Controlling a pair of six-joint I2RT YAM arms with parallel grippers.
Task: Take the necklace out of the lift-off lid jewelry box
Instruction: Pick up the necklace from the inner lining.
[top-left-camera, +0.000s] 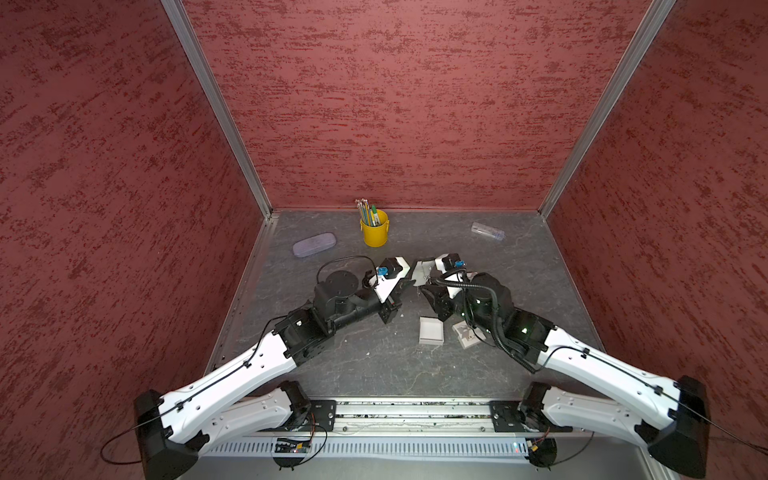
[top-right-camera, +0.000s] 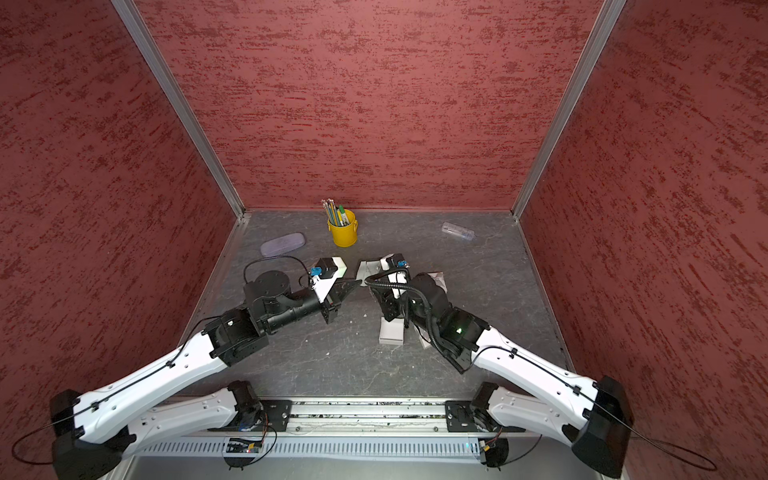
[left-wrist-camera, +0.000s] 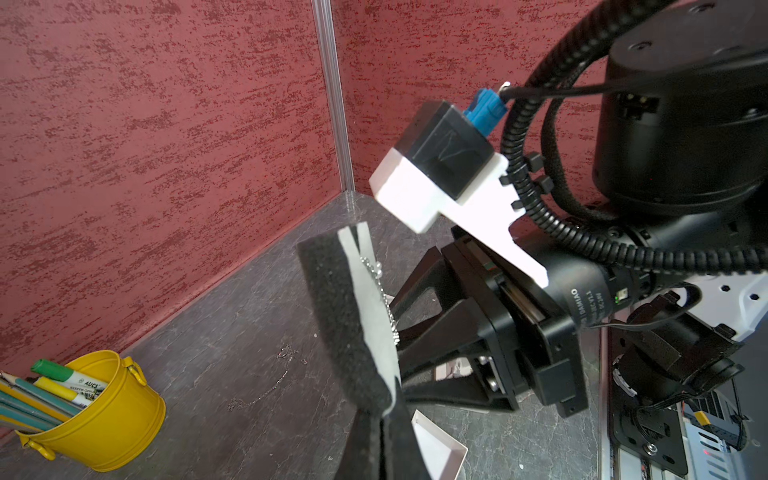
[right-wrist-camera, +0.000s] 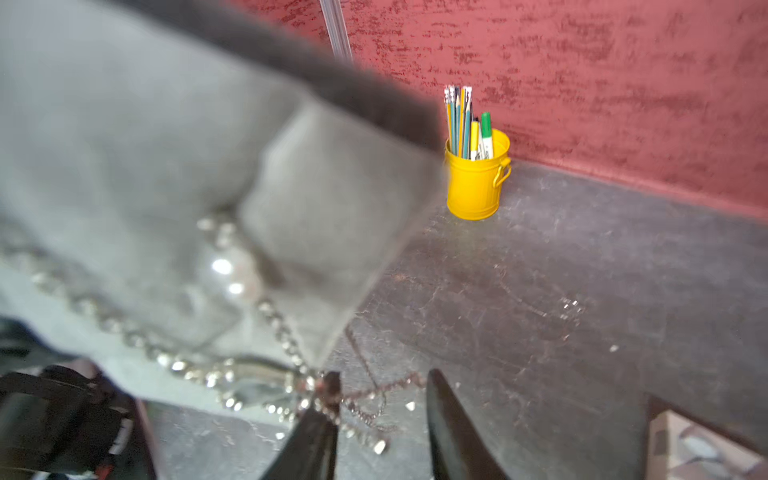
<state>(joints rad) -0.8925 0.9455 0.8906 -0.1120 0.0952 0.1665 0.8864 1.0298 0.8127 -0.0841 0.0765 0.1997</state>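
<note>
With the foam insert (left-wrist-camera: 328, 299) clamped in the left hand (top-left-camera: 407, 284), the necklace (right-wrist-camera: 232, 274) is best pinched by its dangling chain between the narrowly parted jaws of the right hand (right-wrist-camera: 383, 376) and drawn off slowly

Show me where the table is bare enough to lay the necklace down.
Widest bare patch: the table front, from the left arm across to the white box. A second lies at the far right, between the clear tube and the right arm. Crowded: the middle, where the left hand holds the pad and the right hand reaches the necklace.
</note>
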